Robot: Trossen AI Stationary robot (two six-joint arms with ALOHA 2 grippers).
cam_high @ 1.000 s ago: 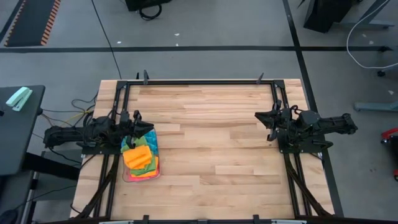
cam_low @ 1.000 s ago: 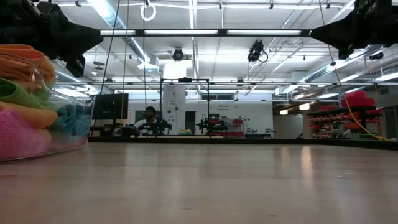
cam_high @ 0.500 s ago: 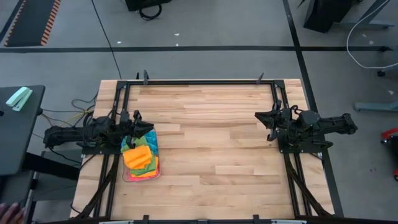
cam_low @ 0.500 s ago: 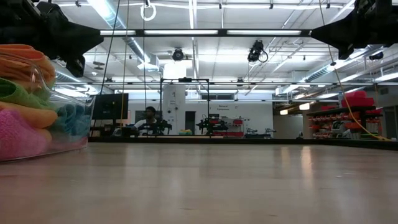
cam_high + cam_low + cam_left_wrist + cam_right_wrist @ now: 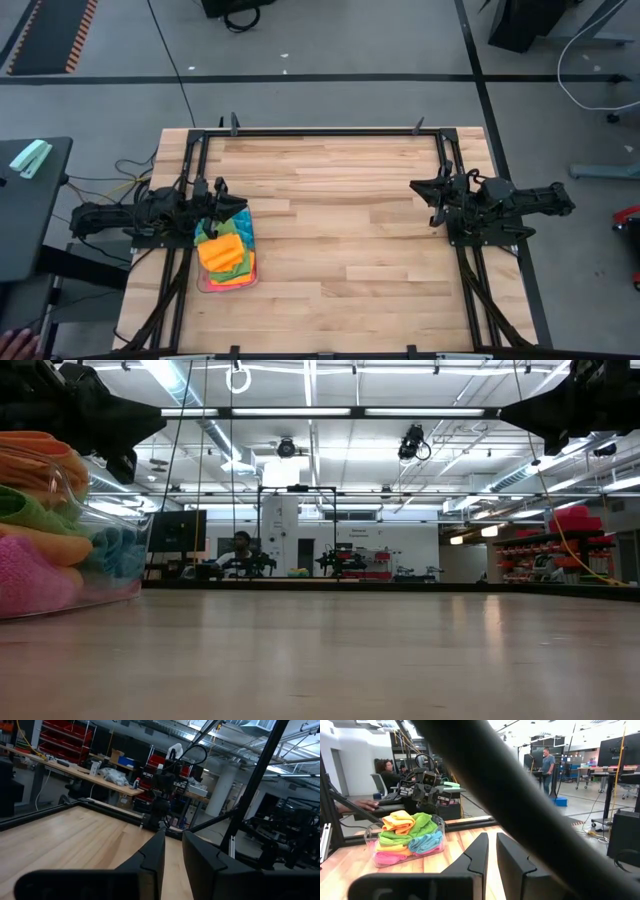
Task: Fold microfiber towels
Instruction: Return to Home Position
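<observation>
The microfiber towels (image 5: 227, 255) lie piled in a clear plastic tray (image 5: 203, 283) at the table's left side: orange and green on top, sky blue and pink below. The right wrist view shows the pile (image 5: 410, 836) and the low view shows it (image 5: 45, 510) at its left edge. My left gripper (image 5: 241, 205) hangs level above the tray's far end, fingers shut to a narrow slit (image 5: 173, 851), holding nothing. My right gripper (image 5: 414, 187) hangs level at the table's right side, pointing toward the tray, its fingers shut (image 5: 492, 849) and holding nothing.
A black frame (image 5: 320, 131) runs around the wooden table top. A dark side table (image 5: 25, 210) with a mint green object (image 5: 30, 158) stands off the left edge. People sit and stand in the room beyond (image 5: 385, 770). A person's hand (image 5: 12, 343) shows at the near left, off the table.
Both arms have kept still. A person's hand has come into the high view at the near left corner, off the table.
</observation>
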